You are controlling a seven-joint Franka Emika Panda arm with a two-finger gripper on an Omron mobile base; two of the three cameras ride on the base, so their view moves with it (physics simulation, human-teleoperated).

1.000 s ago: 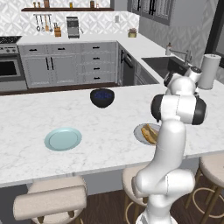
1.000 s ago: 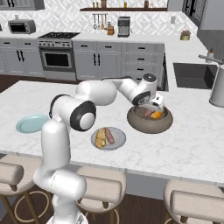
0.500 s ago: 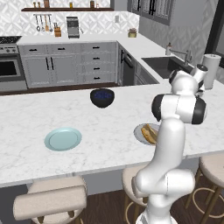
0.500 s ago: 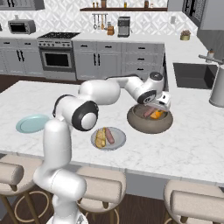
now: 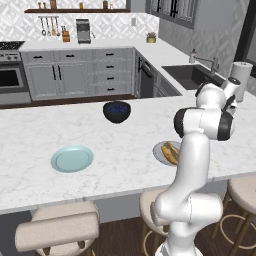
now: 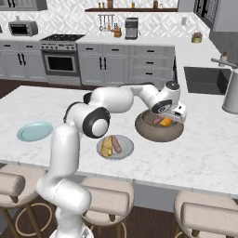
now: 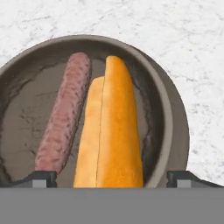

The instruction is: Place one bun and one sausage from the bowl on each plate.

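1. Brown bowl sat on the marble tabletop, holding a bun and a sausage.
2. End effector hovered over that bowl, fingers spread wide, empty.
3. Grey plate, carrying bun and sausage, lay beside the bowl; blue plate sat well apart.

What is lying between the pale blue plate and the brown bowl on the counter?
The grey plate, holding a bun and a sausage, lies between the blue plate and the bowl, in the right base view.

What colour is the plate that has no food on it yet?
Pale blue plate, clearest in the left base view.
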